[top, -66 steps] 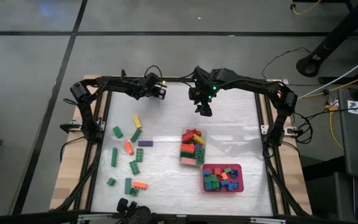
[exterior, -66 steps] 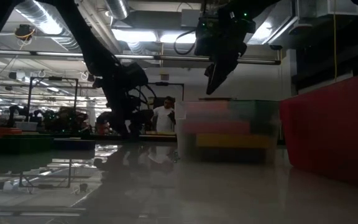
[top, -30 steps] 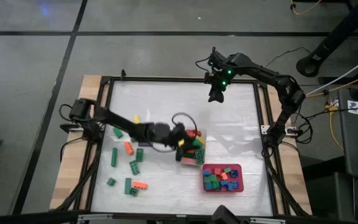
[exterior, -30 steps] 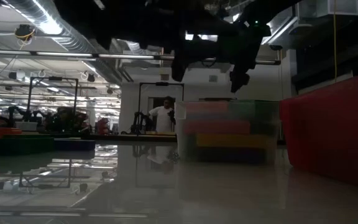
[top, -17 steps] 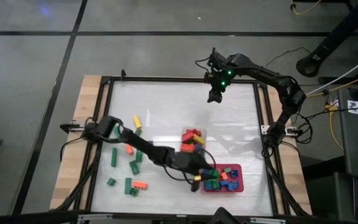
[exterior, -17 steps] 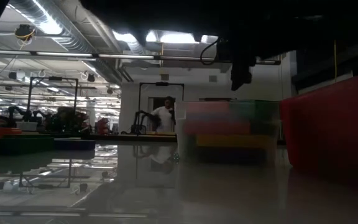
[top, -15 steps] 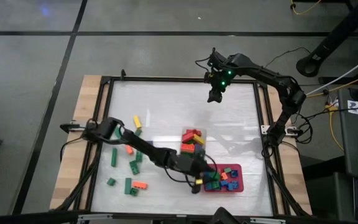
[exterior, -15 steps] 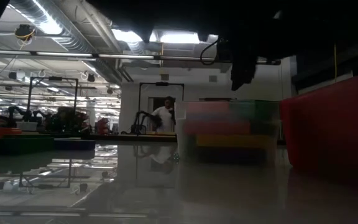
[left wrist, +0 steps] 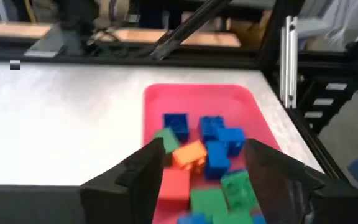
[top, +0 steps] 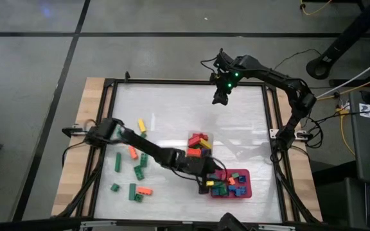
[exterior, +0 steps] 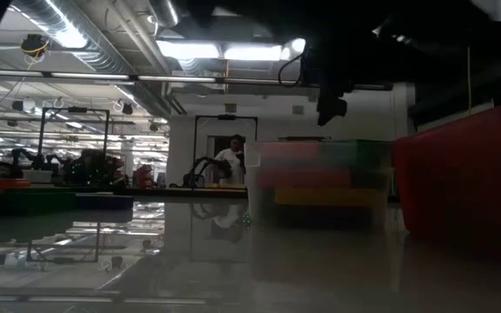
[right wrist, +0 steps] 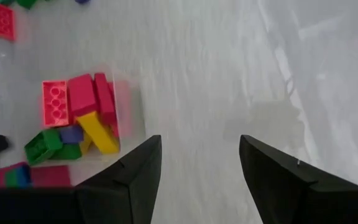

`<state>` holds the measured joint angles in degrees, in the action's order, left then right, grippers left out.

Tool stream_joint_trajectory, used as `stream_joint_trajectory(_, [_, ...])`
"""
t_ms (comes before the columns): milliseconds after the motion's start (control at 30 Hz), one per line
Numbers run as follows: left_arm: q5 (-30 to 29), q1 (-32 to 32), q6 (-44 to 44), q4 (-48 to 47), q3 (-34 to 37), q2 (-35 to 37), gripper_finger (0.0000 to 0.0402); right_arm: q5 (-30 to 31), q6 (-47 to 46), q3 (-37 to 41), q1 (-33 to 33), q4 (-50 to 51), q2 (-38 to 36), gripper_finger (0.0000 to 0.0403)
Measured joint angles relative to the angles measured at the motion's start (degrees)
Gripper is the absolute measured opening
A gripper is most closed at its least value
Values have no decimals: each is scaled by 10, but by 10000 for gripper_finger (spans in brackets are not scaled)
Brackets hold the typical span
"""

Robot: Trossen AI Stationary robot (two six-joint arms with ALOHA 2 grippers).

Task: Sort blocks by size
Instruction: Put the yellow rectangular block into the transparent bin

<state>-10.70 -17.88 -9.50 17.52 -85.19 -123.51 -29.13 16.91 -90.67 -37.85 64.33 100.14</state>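
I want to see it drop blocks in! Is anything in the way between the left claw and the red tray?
Nothing visible is in the way. The left claw hangs open right above the red tray, and only the small blocks already inside lie under it. The right claw waits far off, over the table's back edge.
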Motion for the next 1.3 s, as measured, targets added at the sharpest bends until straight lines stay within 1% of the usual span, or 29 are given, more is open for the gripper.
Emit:
stream_joint_trajectory(133, [10,16,-24,-194,-1,83,187,-16,3,0,0,-29,0,214])
stream_joint_trajectory(200, [4,24,-39,-287,-1,121,180,-36,17,0,0,-38,0,214])
stream_joint_trajectory(267, [-13,32,-52,-355,0,159,175,-66,35,0,0,-37,0,214])
stream_joint_trajectory(333, [-55,37,-67,-412,3,201,173,-105,59,1,0,-34,0,214])
stream_joint_trajectory(400, [-127,41,-89,-490,4,237,173,-149,84,15,0,-36,-5,214])
stream_joint_trajectory(433, [-172,42,-112,-536,4,255,172,-172,94,29,-1,-37,-10,214])
stream_joint_trajectory(467, [-212,43,-137,-585,5,267,172,-185,106,43,0,-40,-15,214])
stream_joint_trajectory(533, [-268,48,-187,-670,6,292,172,-205,122,83,-1,-49,-35,214])
stream_joint_trajectory(633, [-305,57,-236,-791,6,317,172,-215,134,150,-1,-90,-79,214])
stream_joint_trajectory(733, [-306,61,-265,-874,6,321,172,-215,133,222,-1,-145,-135,214])
stream_joint_trajectory(867, [-307,76,-304,-932,6,317,172,-225,98,317,-1,-253,-224,214])
stream_joint_trajectory(967, [-309,99,-331,-949,22,318,172,-223,32,386,-1,-349,-290,214])
stream_joint_trajectory(1033, [-307,121,-356,-957,46,325,172,-206,-27,430,0,-414,-333,214])
stream_joint_trajectory(1100, [-295,148,-387,-957,76,332,172,-173,-80,471,6,-470,-372,214])
stream_joint_trajectory(1200, [-262,191,-429,-953,120,333,172,-102,-140,522,22,-517,-418,214])
stream_joint_trajectory(1300, [-237,231,-478,-933,155,334,172,-38,-166,558,46,-548,-452,214])
